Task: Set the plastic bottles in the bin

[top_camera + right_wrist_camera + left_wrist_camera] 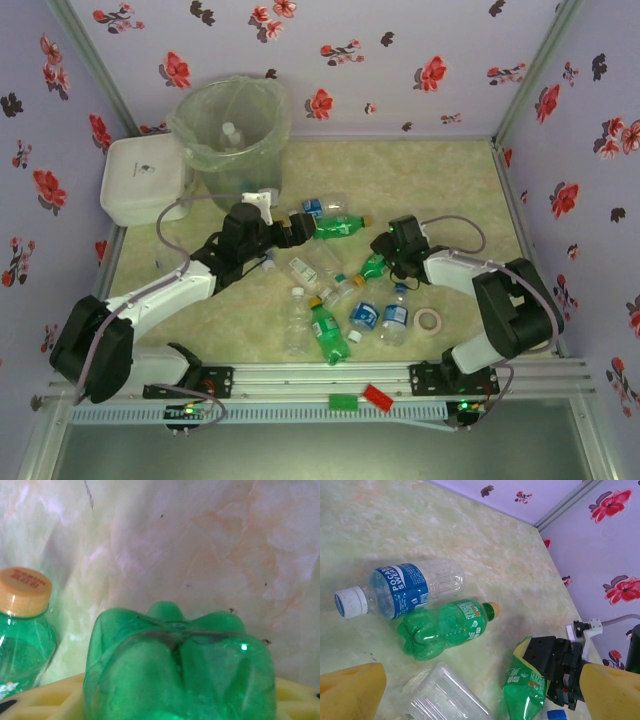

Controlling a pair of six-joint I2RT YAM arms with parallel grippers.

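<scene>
The right gripper (pixel 384 258) grips a green bottle (pixel 180 675) near the middle of the table (pixel 450 190), its yellow pads pressed to the bottle's sides and the lobed base turned toward the wrist camera. The bottle lies low, at or just above the tabletop; the views are too tight to say which.

The bin (pixel 215 165) stands in the far left corner, well apart from this grip and on the other side of the left arm (pixel 170 290), which stretches across the direct line between them. Of the two arms the left is plainly the nearer to the bin, so the right arm's load probably has to travel up and over its neighbour, or wait for it to clear.

The left gripper (pixel 298 230) hangs with its jaws spread wide and empty just short of a second green bottle (pixel 340 226), orange-capped, which lies on its side touching a blue-labelled bottle (pixel 402 590). More bottles (pixel 345 310) lie scattered near the front edge.
</scene>
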